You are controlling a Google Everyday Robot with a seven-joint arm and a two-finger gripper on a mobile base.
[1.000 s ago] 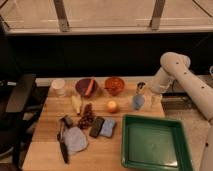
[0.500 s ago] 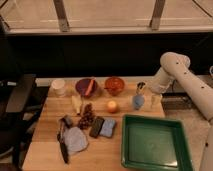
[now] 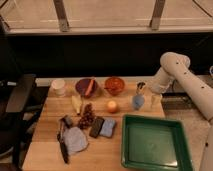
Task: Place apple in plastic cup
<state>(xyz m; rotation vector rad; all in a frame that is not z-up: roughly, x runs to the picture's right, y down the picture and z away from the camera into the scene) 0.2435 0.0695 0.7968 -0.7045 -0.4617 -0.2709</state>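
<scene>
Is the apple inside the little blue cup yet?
No, it is out. The apple sits on the table beside the plastic cup, not touching it. The gripper hangs close by the cup.

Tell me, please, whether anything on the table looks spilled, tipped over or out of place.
Nothing stands out. The apple lies on the table, the plastic cup stands upright near it, and the gripper hangs open to the right of the cup, holding nothing.

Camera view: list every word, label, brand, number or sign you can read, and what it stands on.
None can be read: no text shows on the apple, the plastic cup, the green tray or the white cup.
The gripper, hanging close by the plastic cup, shows no marking.
</scene>
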